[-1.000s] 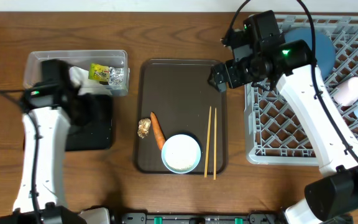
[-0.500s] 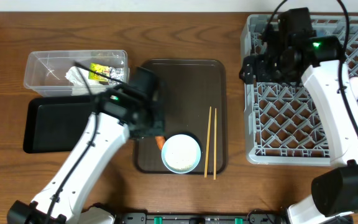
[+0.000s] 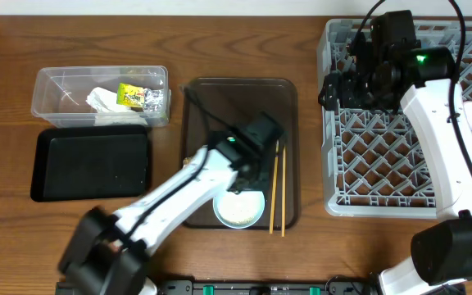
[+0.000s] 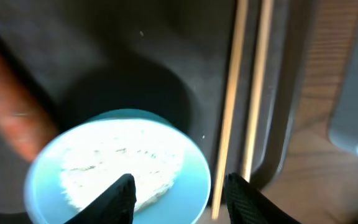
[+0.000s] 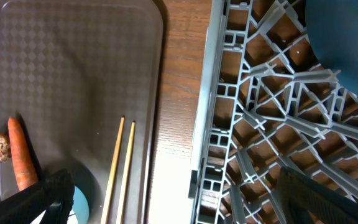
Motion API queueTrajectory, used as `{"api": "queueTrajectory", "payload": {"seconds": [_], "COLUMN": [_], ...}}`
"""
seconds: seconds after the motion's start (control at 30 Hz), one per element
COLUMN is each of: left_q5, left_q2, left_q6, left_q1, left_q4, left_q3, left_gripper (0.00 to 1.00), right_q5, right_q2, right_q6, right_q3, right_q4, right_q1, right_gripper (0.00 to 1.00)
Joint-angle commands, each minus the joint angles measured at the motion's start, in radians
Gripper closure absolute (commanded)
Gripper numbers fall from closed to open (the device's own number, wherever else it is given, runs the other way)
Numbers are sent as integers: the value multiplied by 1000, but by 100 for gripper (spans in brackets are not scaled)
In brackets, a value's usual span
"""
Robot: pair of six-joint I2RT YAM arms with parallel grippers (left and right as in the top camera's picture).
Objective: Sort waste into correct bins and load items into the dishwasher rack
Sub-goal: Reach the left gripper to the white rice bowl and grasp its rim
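your left arm has swung from the clear tub (image 3: 62,83) over to the brown tray (image 3: 236,106). the left end effector (image 4: 180,194), fingers apart and empty, hovers over the white bowl (image 4: 114,165) of rice at lower centre. next it likely needs a rim grip to tip the rice out. the right end effector (image 3: 334,88) gapes wide over the rack (image 3: 367,164).

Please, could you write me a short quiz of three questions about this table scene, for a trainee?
1. True or false: the two wooden chopsticks lie on the brown tray.
2. Where is the foil wrapper? A) in the clear tub; B) in the black tray; C) in the dishwasher rack.
3. Fill in: the left tool hangs open over the white bowl, which holds ____.
Key: 1 true; 2 A; 3 rice.
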Motion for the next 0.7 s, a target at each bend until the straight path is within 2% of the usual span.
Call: {"api": "queueTrajectory", "payload": {"seconds": [0.0,0.2,0.4,0.67], "left_q5": [-8,-9,-50,-47], "left_q2": [59,116,121,172], "left_q6": [-124,-170,-171,-207], "left_q1": [-16,-16,-16,-17], "left_q4": [11,52,96,99], "left_q3": [-16,-16,-16,-17], "left_gripper": [53,55,65,65], "right_q5": [3,46,103,108], "right_q2": [-21,-21,-21,-21], "right_q6": [10,7,7,6], "right_q3": [-4,-4,-4,-4], "right_q4": [-5,-13,-27,-41], "right_q1": [-6,-6,-6,-26], "right_gripper": [3,3,3,2]}}
